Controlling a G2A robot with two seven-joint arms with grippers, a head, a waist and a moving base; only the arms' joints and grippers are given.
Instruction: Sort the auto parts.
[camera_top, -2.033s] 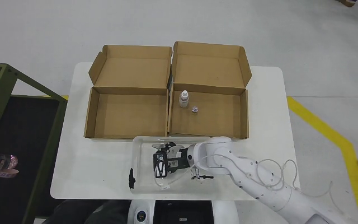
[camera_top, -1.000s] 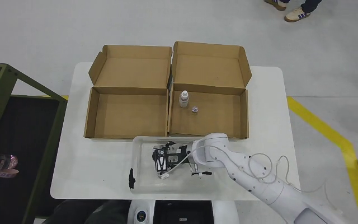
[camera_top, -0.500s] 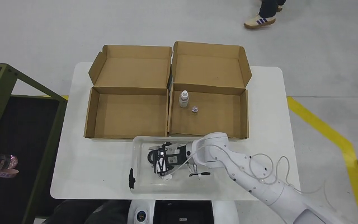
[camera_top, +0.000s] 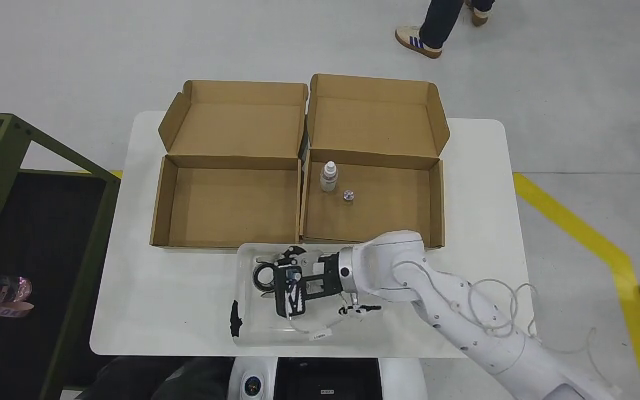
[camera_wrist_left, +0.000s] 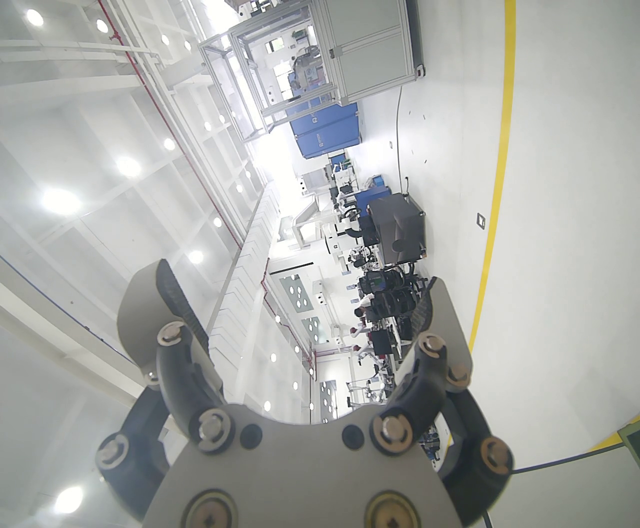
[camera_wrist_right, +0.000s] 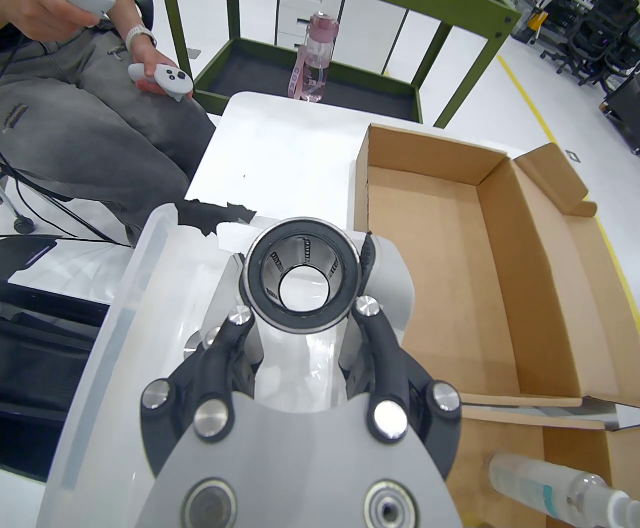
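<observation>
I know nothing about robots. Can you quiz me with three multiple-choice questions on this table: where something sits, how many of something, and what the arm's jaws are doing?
1. Where is the white bottle? A in the clear bin; B on the bare table; C in a cardboard box, beside a small metal part.
2. How many open cardboard boxes are there? A one; B two; C three.
3. The right arm's jaws are: A shut on a metal cylinder; B open, empty; C shut on the bottle.
Answers: 1 C, the top view shows both in one box. 2 B, an empty box lies beside it. 3 A, the right wrist view shows the cylinder clamped.
</observation>
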